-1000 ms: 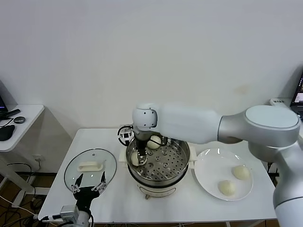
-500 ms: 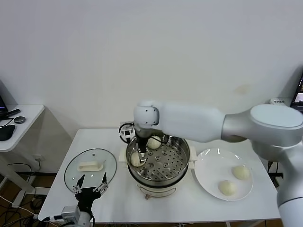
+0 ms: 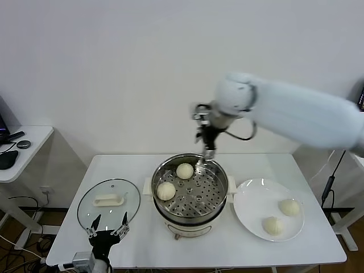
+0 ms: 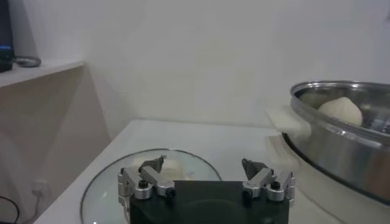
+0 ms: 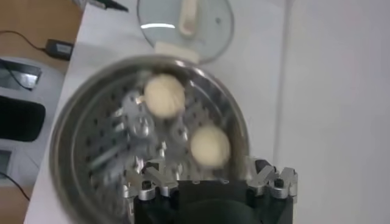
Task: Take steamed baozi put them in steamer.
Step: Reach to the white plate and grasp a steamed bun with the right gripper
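The steamer stands mid-table with two steamed baozi on its perforated tray, one at the back and one at the left. Two more baozi lie on the white plate to its right. My right gripper hangs open and empty above the steamer's back rim. Its wrist view looks down on the steamer and both baozi, with the open gripper above them. My left gripper rests open at the front left, by the lid.
A round glass lid lies flat on the table left of the steamer. A side table with dark objects stands farther left. The white wall runs close behind the table.
My right gripper opened and let go of the baozi at the steamer's left side, then rose out of the pot toward the back right. The left arm stayed put.
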{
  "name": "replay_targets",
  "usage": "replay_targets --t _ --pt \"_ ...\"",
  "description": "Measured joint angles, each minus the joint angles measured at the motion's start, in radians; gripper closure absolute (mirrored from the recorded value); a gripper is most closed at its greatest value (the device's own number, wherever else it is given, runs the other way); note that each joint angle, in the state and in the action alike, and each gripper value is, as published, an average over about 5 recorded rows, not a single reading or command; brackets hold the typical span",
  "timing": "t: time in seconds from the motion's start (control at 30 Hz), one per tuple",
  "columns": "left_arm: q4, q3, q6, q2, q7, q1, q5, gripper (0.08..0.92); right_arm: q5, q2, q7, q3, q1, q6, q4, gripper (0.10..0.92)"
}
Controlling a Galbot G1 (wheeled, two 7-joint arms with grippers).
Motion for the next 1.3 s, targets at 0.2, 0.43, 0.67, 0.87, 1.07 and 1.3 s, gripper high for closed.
replay_targets --t 0.2,0.43,0.67,0.87,1.07,1.3 --pt "0.000 0.001 -0.003 -0.003 -0.003 0.016 0.010 0.177 -0.088 -0.201 -0.051 -0.007 -0.027 0.071 0.075 0.203" --pt "0.001 0.003 -0.004 -0.009 -0.003 0.034 0.024 0.177 -0.227 -0.355 -0.094 0.091 -0.222 0.167 0.099 0.203" --pt "0.010 0.004 -0.009 -0.019 -0.005 0.054 0.040 0.177 -0.354 -0.404 -0.130 0.242 -0.470 0.241 0.083 0.203" --pt "0.021 0.000 -0.010 -0.022 -0.005 0.057 0.047 0.177 -0.445 -0.397 -0.136 0.333 -0.621 0.280 0.039 0.203" --pt "0.037 -0.001 -0.010 -0.021 -0.004 0.047 0.053 0.177 -0.512 -0.371 -0.147 0.392 -0.713 0.309 -0.019 0.203" --pt "0.056 0.000 -0.010 -0.025 -0.002 0.036 0.055 0.177 -0.548 -0.338 -0.156 0.420 -0.771 0.327 -0.062 0.203"
